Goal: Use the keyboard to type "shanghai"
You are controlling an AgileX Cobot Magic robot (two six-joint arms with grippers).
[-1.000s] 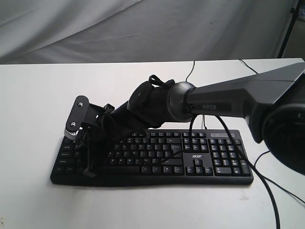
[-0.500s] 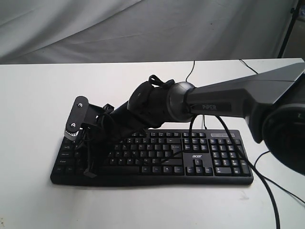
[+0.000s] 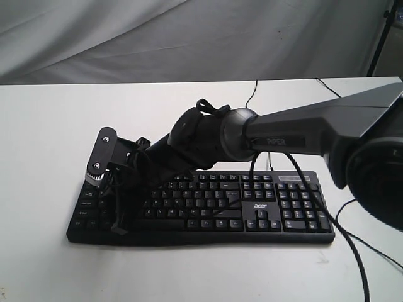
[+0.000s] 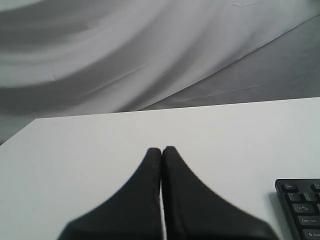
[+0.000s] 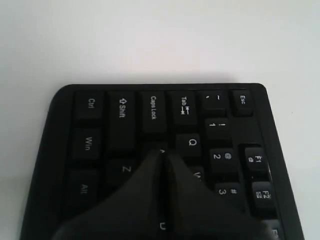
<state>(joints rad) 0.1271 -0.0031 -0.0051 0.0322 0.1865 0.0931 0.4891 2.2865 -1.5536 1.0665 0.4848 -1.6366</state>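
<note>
Right end effector (image 5: 162, 153): my jaws pressed together, empty, tip at A key (image 5: 150, 150), nine o'clock on the keyboard (image 3: 283, 207).
Progress: letters done, cannot tell.

Keyboard (image 3: 252, 211) on counter (image 3: 50, 126), front-centre in ext. view; cable (image 3: 252, 94) runs off behind it. Right arm (image 3: 302, 129) crosses above keyboard from the right. Right gripper (image 5: 163, 152) at its left end, jaws over key betw. Q & Z. Left gripper (image 4: 161, 150) over bare counter, apart from keyboard.
</note>
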